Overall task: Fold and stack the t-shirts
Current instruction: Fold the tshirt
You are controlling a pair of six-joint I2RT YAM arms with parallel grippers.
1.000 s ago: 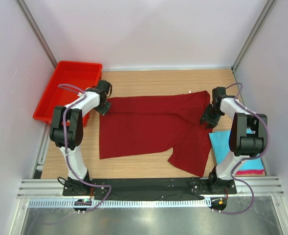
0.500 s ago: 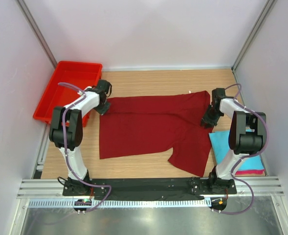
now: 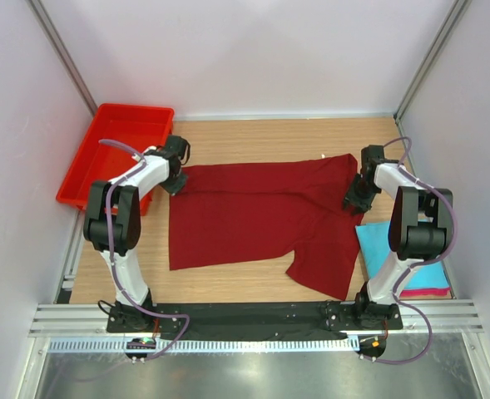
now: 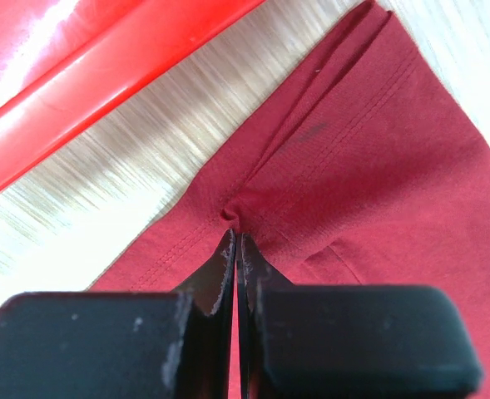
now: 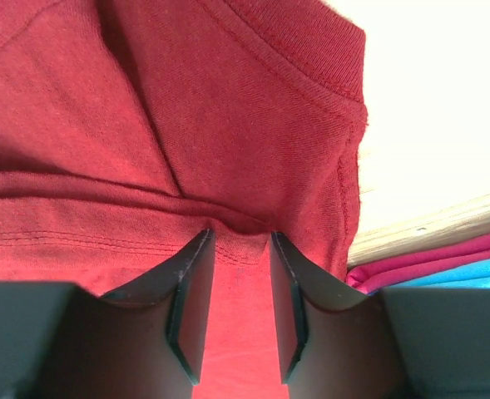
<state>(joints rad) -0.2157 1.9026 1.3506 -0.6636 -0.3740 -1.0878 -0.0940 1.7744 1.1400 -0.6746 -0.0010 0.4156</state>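
Clamped shut with the left gripper (image 4: 235, 239) on the maroon t-shirt (image 3: 253, 216), spread mid-tabletop (image 3: 261, 137). Still apart but closing at the right gripper (image 5: 239, 243), astride the opposite hem with cloth between. Suggests a re-grip, with the far side already folded over.

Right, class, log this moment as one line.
left gripper: shut on maroon t-shirt | right gripper: jaws apart astride its other edge | turquoise t-shirt: folded, on pink t-shirt
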